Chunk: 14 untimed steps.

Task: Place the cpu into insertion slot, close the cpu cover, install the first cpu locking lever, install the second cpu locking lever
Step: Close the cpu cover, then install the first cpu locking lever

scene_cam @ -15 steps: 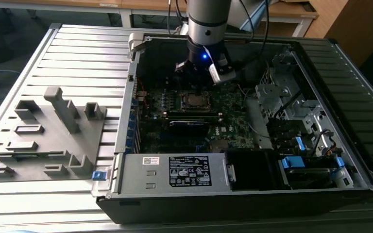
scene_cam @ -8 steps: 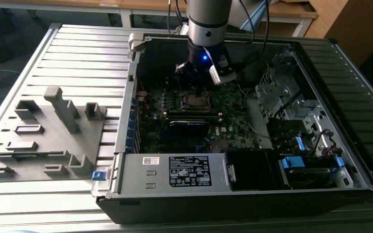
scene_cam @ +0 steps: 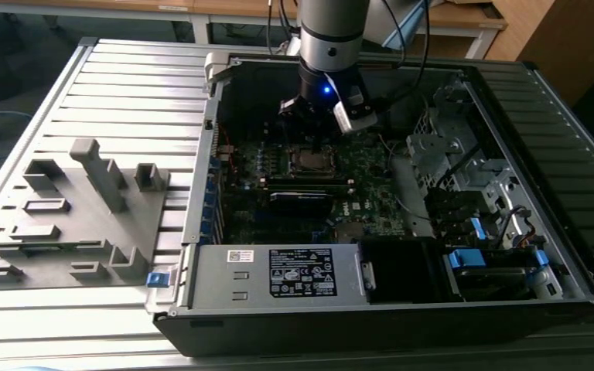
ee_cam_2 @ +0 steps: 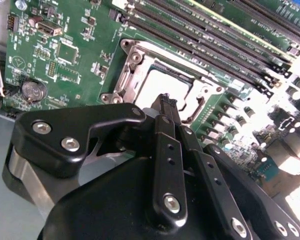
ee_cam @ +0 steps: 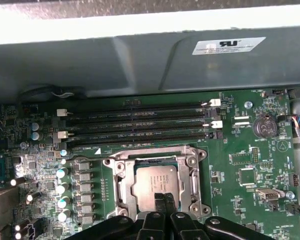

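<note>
An open computer case point(scene_cam: 575, 232) is seen lying on a slatted grey metal table point(scene_cam: 121, 69), with a grey moulded fixture point(scene_cam: 80, 209) at the exterior view's left and wooden furniture point(scene_cam: 462, 15) along the frame's upper edge. In both wrist views the cpu point(ee_cam: 155, 181) is shown seated in its socket, framed by the flat-lying cpu cover point(ee_cam: 124, 186). The gripper point(ee_cam: 164, 199) is held close over it, fingertips pressed together on nothing, and memory slots point(ee_cam: 140, 125) are seen in the first wrist view.

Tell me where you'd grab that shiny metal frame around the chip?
Come straight down from above and pinch one outer edge of the cpu cover. It is a thin plate lying flat on the motherboard around the cpu, so probably only its rim offers a hold. Which edge is hinged cannot be told.
</note>
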Each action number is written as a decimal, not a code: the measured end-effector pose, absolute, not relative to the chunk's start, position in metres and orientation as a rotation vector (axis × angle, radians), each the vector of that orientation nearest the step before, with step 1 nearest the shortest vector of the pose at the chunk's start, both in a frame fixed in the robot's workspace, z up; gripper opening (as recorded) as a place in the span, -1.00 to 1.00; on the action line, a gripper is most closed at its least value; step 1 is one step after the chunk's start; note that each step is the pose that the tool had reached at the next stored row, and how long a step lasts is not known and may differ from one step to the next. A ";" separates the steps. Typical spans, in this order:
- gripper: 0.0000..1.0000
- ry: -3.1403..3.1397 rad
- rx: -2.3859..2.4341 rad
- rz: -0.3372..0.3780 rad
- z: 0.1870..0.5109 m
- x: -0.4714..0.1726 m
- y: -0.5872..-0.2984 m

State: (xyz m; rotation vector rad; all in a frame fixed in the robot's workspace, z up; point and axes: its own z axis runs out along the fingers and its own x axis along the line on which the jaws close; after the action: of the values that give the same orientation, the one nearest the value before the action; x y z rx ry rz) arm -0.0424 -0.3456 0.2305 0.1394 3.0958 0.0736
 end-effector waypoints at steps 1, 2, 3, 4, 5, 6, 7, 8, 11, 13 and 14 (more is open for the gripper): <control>-0.79 3.096 0.139 0.074 0.231 -0.042 -0.346; -0.79 3.096 0.139 0.074 0.231 -0.042 -0.346; -0.79 3.096 0.139 0.074 0.231 -0.042 -0.347; -0.79 3.096 0.139 0.074 0.231 -0.042 -0.348; -0.79 3.096 0.139 0.074 0.231 -0.042 -0.348; -0.79 3.096 0.139 0.074 0.231 -0.042 -0.348; -0.79 3.096 0.139 0.074 0.231 -0.042 -0.348; -0.79 3.096 0.139 0.074 0.231 -0.042 -0.348; -0.79 3.096 0.139 0.074 0.231 -0.042 -0.348; -0.79 3.096 0.139 0.074 0.231 -0.042 -0.348; -0.79 3.096 0.139 0.074 0.231 -0.042 -0.348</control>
State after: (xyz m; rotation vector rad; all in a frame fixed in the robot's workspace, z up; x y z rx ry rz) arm -0.0424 -0.3485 0.2312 0.1393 3.0959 0.0741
